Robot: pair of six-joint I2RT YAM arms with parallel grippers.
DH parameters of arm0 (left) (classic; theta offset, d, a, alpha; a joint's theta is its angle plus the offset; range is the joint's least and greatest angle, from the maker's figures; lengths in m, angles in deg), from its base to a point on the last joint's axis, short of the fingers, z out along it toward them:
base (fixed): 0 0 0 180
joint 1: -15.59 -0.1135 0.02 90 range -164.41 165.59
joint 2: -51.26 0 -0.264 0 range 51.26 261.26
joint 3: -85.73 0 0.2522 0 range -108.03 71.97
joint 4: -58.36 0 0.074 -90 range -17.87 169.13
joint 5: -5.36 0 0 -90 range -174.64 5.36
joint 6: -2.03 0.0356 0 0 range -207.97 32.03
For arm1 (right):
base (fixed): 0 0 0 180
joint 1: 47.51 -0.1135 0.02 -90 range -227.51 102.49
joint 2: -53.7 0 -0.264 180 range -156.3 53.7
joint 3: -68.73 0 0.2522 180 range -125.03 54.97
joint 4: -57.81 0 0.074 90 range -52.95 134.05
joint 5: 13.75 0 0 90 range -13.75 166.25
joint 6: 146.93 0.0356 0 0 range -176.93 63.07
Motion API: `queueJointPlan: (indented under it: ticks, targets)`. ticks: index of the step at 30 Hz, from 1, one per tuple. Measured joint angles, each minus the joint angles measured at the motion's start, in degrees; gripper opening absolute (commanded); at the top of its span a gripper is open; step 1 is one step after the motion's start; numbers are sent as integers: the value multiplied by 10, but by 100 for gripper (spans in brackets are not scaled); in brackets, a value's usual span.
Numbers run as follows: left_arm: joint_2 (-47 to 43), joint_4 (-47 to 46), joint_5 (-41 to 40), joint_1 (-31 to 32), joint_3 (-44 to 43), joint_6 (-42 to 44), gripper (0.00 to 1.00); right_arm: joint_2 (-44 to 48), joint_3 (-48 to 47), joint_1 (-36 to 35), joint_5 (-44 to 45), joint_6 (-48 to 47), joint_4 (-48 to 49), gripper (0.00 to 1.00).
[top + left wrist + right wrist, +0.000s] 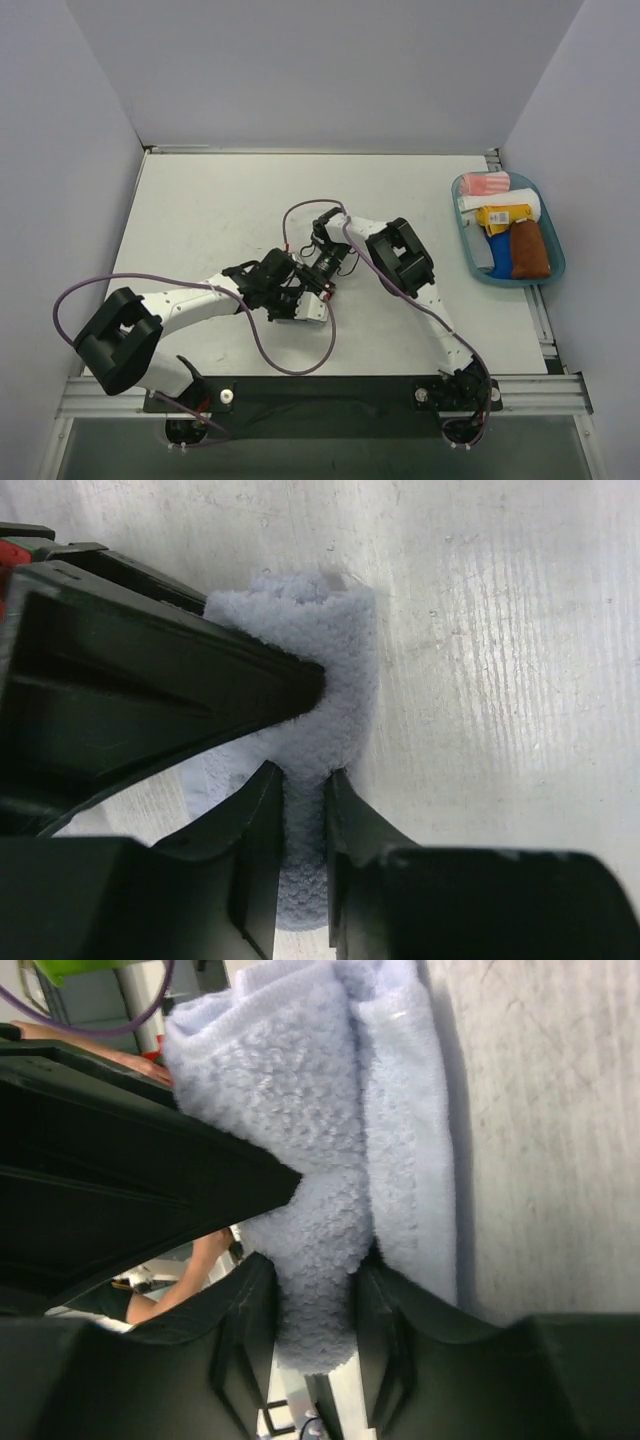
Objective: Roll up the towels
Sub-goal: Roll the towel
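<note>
The pale light-blue towel (309,309) lies at the table's middle, partly rolled, under both grippers. My left gripper (296,292) is shut on one end of it; in the left wrist view (300,776) its jaws pinch the fluffy roll (330,670). My right gripper (324,272) is partly open around the other end; in the right wrist view (315,1260) its jaws sit around a fold of the towel (300,1100), with a flat hem beside it. The rust-brown towel (530,250) lies rolled in the tray at the right.
A teal tray (470,255) at the right edge holds a pink-and-white striped cloth (487,183), a white roll (500,203), a yellow cloth with a label (500,217) and a blue roll (502,255). Purple cables loop around both arms.
</note>
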Motion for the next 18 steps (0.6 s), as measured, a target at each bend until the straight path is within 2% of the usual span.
queueJointPlan:
  ticks: [3, 6, 12, 18]
  targets:
    - [12, 7, 5, -4, -14, -12, 12, 5, -1, 9, 2, 16, -7, 50]
    - [31, 27, 24, -18, -36, -25, 8, 22, -9, 24, 20, 30, -3, 57]
    - [91, 98, 104, -89, -102, -58, 6, 89, -2, 104, 58, 76, 65, 61]
    - [163, 164, 189, -158, -165, -88, 6, 193, 101, 166, 55, 142, 155, 61]
